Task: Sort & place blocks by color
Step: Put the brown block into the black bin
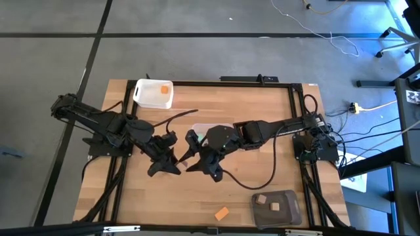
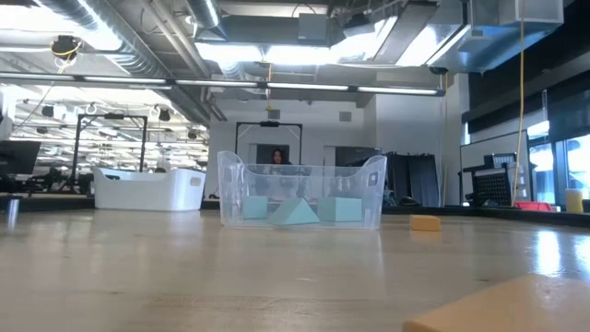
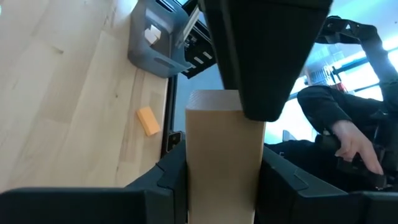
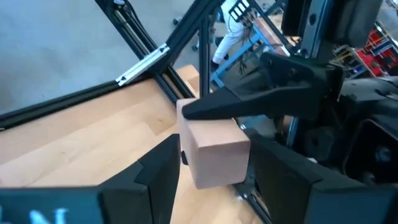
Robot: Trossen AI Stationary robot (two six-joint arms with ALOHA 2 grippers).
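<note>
A pale tan block [image 1: 184, 158] hangs in the air over the middle of the table, between both grippers. My left gripper [image 1: 172, 159] comes from the table's left and my right gripper [image 1: 193, 159] from its right; the left is shut on the block [image 3: 224, 143] [image 4: 214, 152], the right still part open around it. Neither gripper shows in the low view. The white tub [image 1: 154, 94] at the far left holds an orange block [image 1: 164, 89]. Another orange block [image 1: 222, 213] lies flat on the table near the front edge. The clear tub [image 2: 300, 194] holds teal blocks [image 2: 295, 212]. My left gripper pinches the tan block's two narrow-set sides [image 3: 194, 180] between its fingers, coming from the table's left and slanting a little downward. The block is lifted clear of the table. My right gripper has the same block between its two fingers, on the faces [image 4: 239, 163] that my left gripper leaves free. It comes from the table's right, slanting a little downward. One left finger [image 4: 261, 106] lies across the block's top.
A dark grey tub [image 1: 277, 208] with two tan blocks stands at the front right. The clear tub [image 1: 205, 126] sits partly under my right arm. A cable [image 1: 252, 177] loops over the table below that arm. Bare wood lies at the front left.
</note>
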